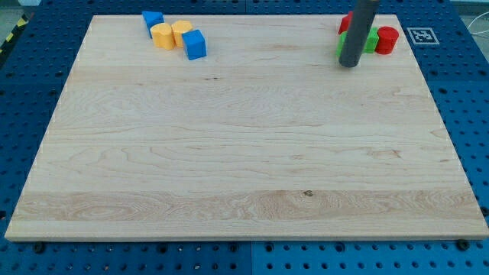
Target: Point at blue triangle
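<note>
A laboratory or robotics test bench is indicated, not a home or shop. A pale wooden board (244, 145) is laid flat on a blue metal surface (30, 92) perforated with a regular grid of mounting holes, as is used for fixtures on a test rig; a black-and-white fiducial marker (420, 35) is fixed just off the board's corner at the view's top right, and a strip of yellow-black hazard tape (11, 37) is seen at the view's top left edge. Small plain coloured blocks, such as a blue block (195, 44), are set out on the otherwise bare board, as calibrated test pieces would be.
</note>
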`<action>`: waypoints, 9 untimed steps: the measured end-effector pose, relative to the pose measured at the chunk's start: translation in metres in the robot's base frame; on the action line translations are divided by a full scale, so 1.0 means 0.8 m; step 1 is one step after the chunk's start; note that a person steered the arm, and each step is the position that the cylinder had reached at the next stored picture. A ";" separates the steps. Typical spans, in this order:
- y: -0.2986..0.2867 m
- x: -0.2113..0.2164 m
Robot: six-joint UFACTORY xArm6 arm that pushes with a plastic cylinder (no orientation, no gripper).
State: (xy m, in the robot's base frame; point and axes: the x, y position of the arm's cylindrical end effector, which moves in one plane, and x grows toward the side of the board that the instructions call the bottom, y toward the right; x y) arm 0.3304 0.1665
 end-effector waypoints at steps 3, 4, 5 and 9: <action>-0.119 0.084; -0.184 0.093; -0.248 0.099; -0.577 -0.051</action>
State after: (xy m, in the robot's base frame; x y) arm 0.2896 -0.2950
